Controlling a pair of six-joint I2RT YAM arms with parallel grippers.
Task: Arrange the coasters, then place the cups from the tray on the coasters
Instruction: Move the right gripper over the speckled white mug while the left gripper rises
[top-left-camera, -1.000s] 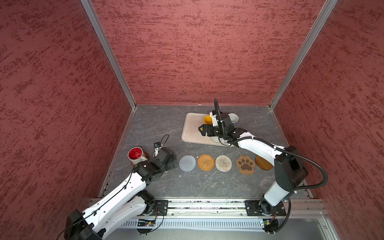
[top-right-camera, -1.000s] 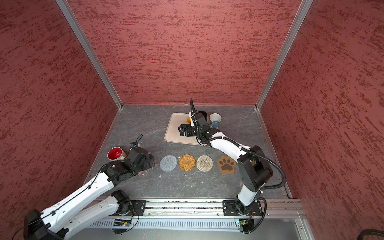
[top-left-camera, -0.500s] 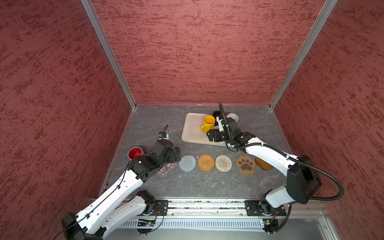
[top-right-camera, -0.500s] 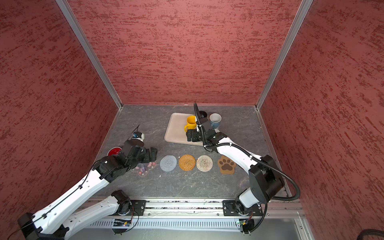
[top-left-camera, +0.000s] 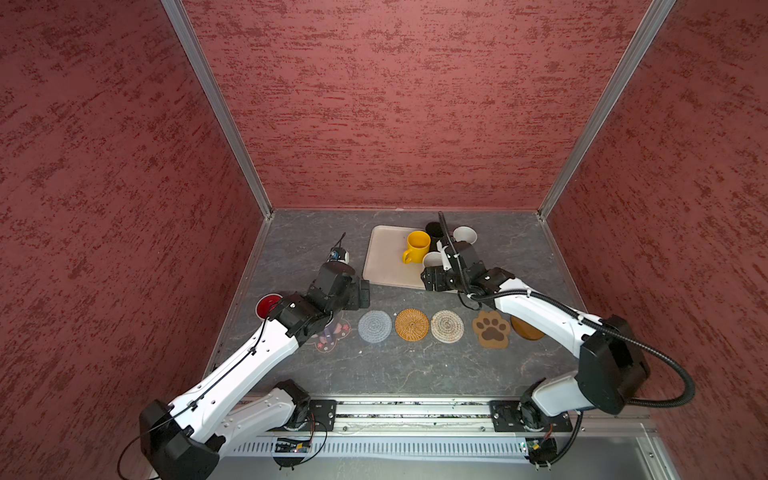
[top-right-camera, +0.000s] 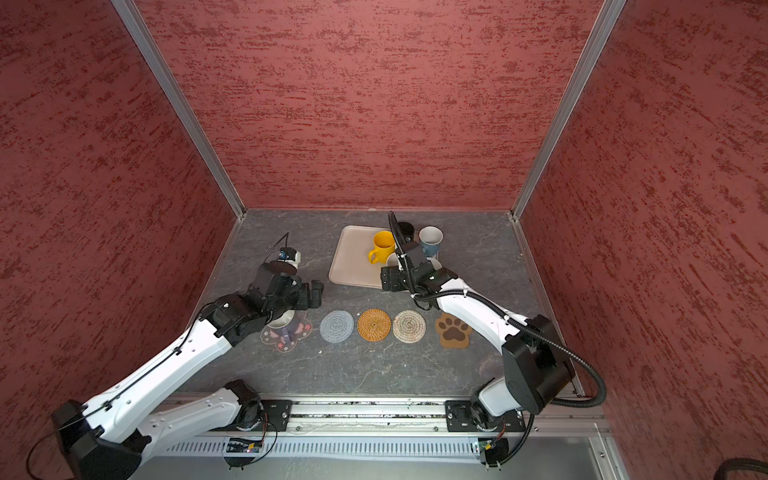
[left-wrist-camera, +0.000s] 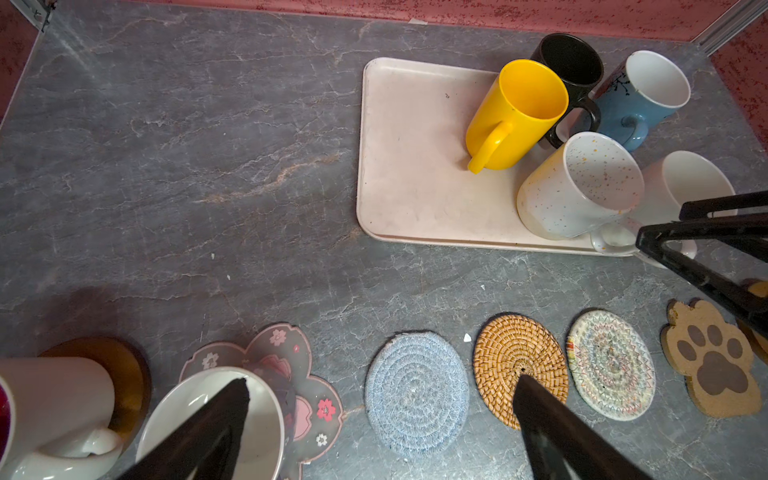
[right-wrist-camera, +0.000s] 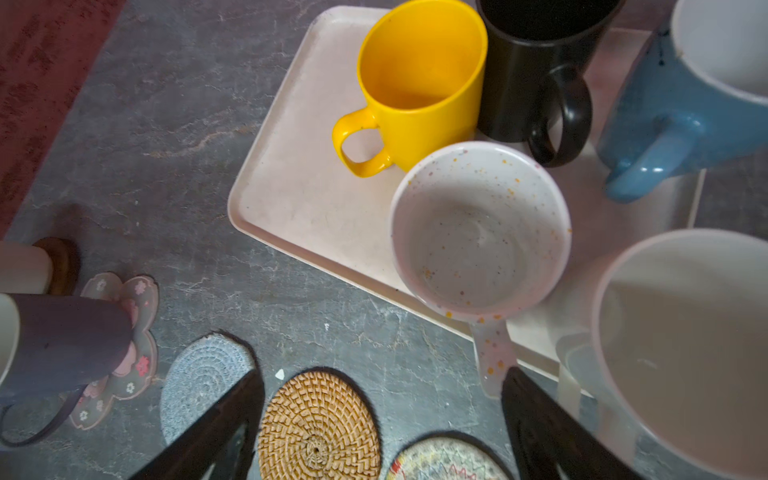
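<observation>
Yellow cup (top-left-camera: 417, 246) stands on the tray (top-left-camera: 384, 262). The right gripper (right-wrist-camera: 381, 374) is wide open by the speckled cup (right-wrist-camera: 478, 224), at its handle. The left gripper (left-wrist-camera: 381, 379) is wide open near the flower coaster (left-wrist-camera: 291, 353).

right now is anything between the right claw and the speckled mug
Nothing visible does. The right claw is open, and the speckled mug points its handle at it, right by one fingertip. A white mug stands close beside on the tray, off to the side and not in the gap.
</observation>
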